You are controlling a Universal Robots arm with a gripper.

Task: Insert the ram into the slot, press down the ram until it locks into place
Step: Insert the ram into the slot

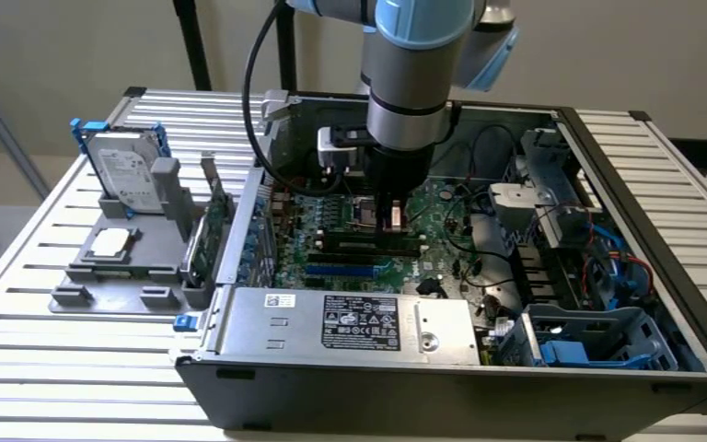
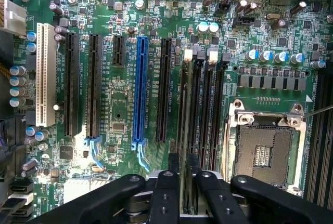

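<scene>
The arm (image 1: 409,83) came almost straight down from above into the open computer case (image 1: 452,387), its wrist upright and the gripper (image 1: 390,226) pointing at the green main board (image 1: 440,207). In the wrist view the gripper (image 2: 182,164) had its two black fingers (image 2: 171,169) drawn close together, with only a thin gap between them, and the ram (image 2: 183,130) sat in that gap, clasped on both flat sides.

The ram stood on its edge, so just its narrow top edge faced the wrist camera. Its long axis ran along the slot (image 2: 185,65) beneath it, parallel to the neighbouring black slots (image 2: 216,104) and the blue slot (image 2: 139,89). It lay between the blue slot and the square processor socket (image 2: 265,151). How deep it sat in the slot could not be told. In the exterior view, the slots (image 1: 360,245) ran from that view's left to its right, just under the gripper.
</scene>
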